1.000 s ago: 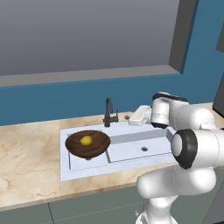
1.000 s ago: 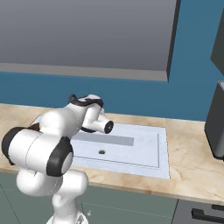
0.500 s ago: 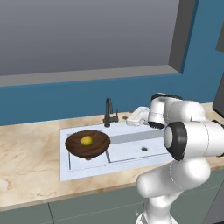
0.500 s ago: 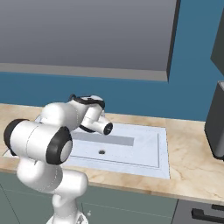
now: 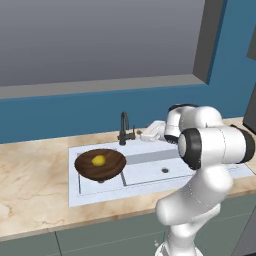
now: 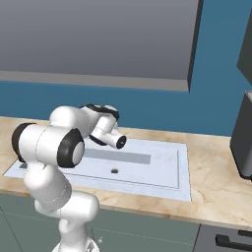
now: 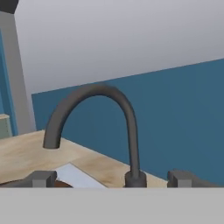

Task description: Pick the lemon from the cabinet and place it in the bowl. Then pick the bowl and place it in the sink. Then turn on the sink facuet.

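Marble bench (image 5: pixel 35 190) carries the pale sink (image 5: pixel 200 172). The wooden bowl (image 5: pixel 100 165) sits in the sink's left end, lemon (image 5: pixel 99 160) inside it. Black faucet (image 7: pixel 100 127) stands right ahead of the gripper (image 7: pixel 113 178), fingers wide apart, holding nothing. No readable writing anywhere.

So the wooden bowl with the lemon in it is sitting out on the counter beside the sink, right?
Not quite. The left base view shows the wooden bowl with the lemon in it sitting inside the sink, at its left end, not on the counter beside it.
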Motion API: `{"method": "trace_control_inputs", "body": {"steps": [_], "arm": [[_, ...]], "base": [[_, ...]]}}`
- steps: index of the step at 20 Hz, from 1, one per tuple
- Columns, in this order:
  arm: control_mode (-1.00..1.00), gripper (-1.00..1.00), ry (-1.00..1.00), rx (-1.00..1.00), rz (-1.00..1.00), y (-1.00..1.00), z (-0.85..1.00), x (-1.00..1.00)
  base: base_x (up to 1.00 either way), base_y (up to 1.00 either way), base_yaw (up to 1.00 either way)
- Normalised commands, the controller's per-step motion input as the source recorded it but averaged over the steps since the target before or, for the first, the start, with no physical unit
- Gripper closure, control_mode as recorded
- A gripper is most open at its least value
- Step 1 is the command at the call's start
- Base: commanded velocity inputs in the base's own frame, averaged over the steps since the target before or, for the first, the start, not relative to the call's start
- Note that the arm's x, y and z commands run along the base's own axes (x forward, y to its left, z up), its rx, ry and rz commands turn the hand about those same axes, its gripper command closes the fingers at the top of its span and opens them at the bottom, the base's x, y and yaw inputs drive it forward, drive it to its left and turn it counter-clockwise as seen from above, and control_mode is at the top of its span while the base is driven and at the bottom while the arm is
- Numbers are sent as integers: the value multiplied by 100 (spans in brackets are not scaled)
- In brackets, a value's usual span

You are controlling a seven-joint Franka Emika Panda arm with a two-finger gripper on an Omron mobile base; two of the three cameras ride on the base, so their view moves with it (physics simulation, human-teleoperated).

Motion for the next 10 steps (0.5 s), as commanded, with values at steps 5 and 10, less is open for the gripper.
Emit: {"method": "trace_control_inputs", "body": {"steps": [5,10], "arm": [[-100,-100,0,0,0,0,-22,40],[-100,-100,0,0,0,3,-30,44]], "base": [[0,0,0],[0,0,0]]}}
